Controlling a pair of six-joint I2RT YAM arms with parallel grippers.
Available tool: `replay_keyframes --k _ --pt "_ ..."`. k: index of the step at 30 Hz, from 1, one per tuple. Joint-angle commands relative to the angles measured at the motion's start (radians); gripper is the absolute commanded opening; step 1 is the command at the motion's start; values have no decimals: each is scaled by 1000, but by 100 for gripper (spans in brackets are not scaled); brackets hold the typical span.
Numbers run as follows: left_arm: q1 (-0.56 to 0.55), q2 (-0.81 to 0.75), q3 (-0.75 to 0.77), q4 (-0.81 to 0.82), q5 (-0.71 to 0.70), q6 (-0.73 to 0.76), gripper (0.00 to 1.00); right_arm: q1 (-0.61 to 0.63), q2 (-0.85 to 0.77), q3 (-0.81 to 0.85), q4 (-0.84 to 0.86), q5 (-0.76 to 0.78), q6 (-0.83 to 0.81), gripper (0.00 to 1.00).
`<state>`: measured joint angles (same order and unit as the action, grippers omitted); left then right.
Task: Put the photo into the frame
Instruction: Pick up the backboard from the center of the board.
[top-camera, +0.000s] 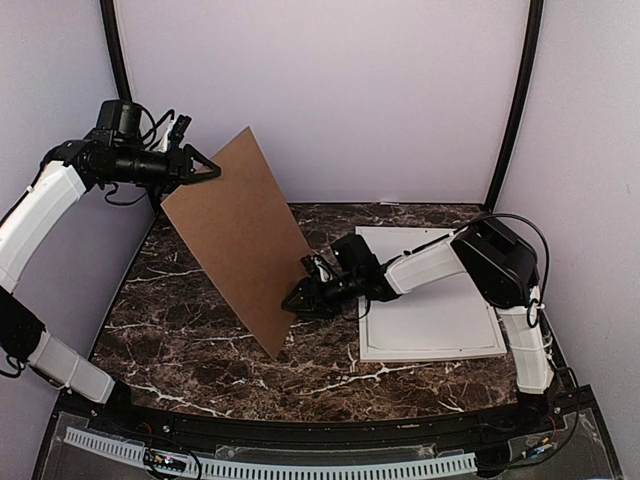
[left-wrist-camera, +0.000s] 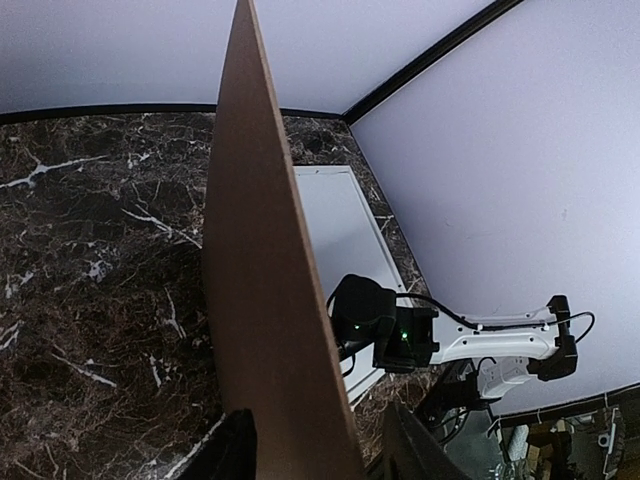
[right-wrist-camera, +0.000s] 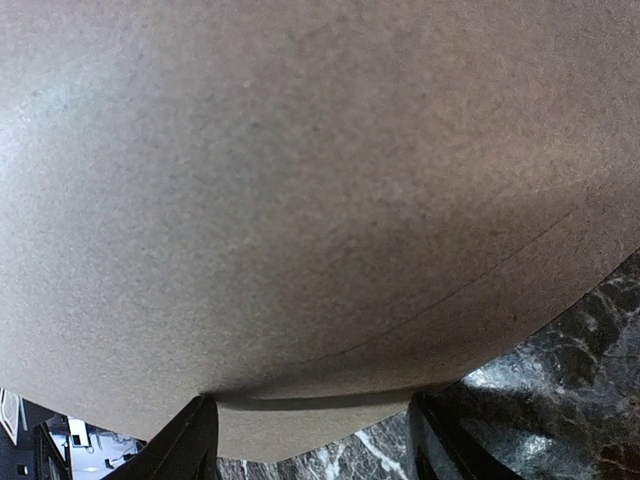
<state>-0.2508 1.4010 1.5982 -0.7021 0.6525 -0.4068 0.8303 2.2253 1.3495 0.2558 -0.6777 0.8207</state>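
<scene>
The left fingers (left-wrist-camera: 232, 452) sit part open, one on each side of the raised top corner of the brown board (top-camera: 245, 240). Whether they press it cannot be told. The right fingers (right-wrist-camera: 192, 445) stand wide apart at the board's lower edge, which dips between them unpinched. Behind the right fingers, under that arm, the frame (top-camera: 440, 325) lies flat on the bench (top-camera: 180, 320).

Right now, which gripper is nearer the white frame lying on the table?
Right. The right gripper sits low just left of the frame, at the brown board's lower edge; the left gripper is raised far left.
</scene>
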Motion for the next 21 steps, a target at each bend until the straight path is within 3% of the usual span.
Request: replay_keyframes --k 1,13,19,21 --pt "-13 6 7 -109 -43 30 42 6 7 -18 26 -8 -9 64" --pt "-13 36 116 -193 -116 88 14 -3 -24 -27 -15 20 -33 62" --pt "-13 31 155 -207 -122 145 0 -30 -146 -1 -163 76 -172 64" --pt "-13 26 180 -210 -102 182 0 -39 -201 26 -238 113 -242 65"
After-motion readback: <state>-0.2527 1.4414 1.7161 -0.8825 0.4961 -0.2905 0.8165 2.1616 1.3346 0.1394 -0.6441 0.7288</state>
